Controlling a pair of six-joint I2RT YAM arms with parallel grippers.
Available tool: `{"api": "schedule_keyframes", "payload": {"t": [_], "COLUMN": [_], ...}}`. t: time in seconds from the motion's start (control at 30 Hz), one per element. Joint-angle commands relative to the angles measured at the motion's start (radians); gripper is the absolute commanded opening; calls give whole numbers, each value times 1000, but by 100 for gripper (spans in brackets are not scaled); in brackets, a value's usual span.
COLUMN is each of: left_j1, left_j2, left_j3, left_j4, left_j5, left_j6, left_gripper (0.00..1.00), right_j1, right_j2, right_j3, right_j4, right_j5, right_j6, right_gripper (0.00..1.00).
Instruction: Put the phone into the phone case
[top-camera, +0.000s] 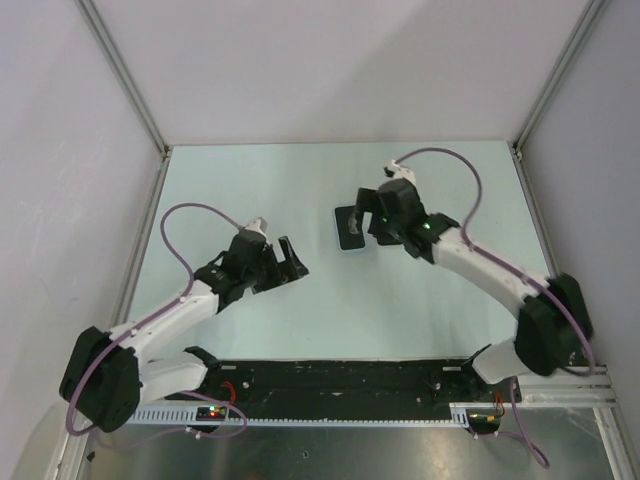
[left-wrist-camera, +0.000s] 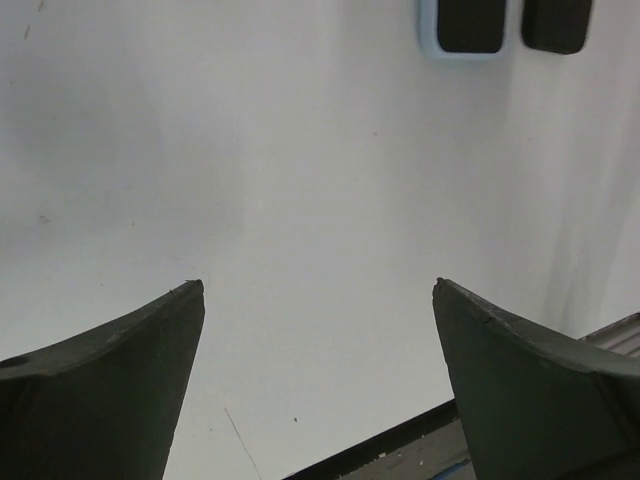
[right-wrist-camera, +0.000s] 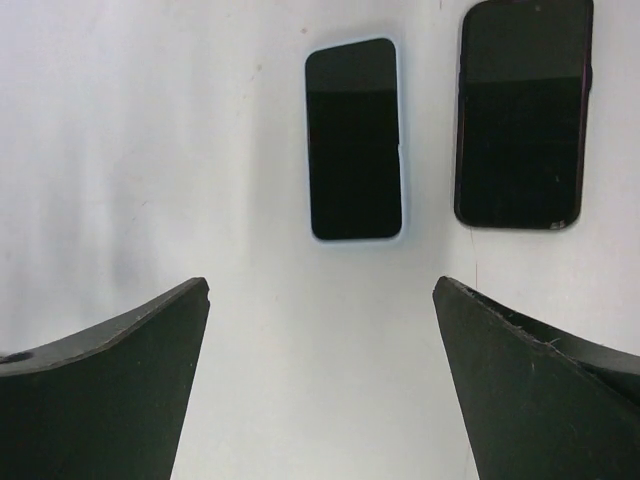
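At the near left of the table, your left pincer has its two fingers spread wide apart with nothing between them, only bare table surface beneath. From its wrist camera the phone case lies well ahead of it and off to the right, cut by the top edge of that view. The top camera agrees: the case sits farther away and to the right of that pincer, well apart from it.

Farther out, near the middle of the table, the case lies flat as a thin pale-blue rim around its dark, empty inside, with the rim showing along the sides and the bottom end.

Your right pincer is also spread wide and grips nothing. In its wrist view the case lies just ahead of the fingers, roughly in line with the gap between them and not touching either one. In the top view this pincer hangs just to the right of the case, its dark body overlapping the case's right edge.

Beside the case, with a clear strip of table between them, lies the phone, a plain black slab, slightly larger, ahead of the right-hand finger.
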Motion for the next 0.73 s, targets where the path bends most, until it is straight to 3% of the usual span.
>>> {"api": "schedule_keyframes", "payload": {"t": [0.0,0.17,0.3,0.7], "left_j1": [8,8,8,8], "left_j2": [-102,-204,-227,-253], "left_j3": [60,76,85,58], "left_j4": [-29,-65,-89,-93], "left_j5": [-44,-101,-122,-149], "left_j6": [68,99,104,97], "left_gripper": [100,100,100,100], "right_j1": [3,3,4,3], "right_j2": [-223,-460,-557,-584], "right_j3": [-216,-430,-518,-558], "right_j4": [108,149,146,226], "right_j5": [-1,2,13,-11], "right_j6": [68,95,117,116], "right_gripper": [100,99,99,100]}}
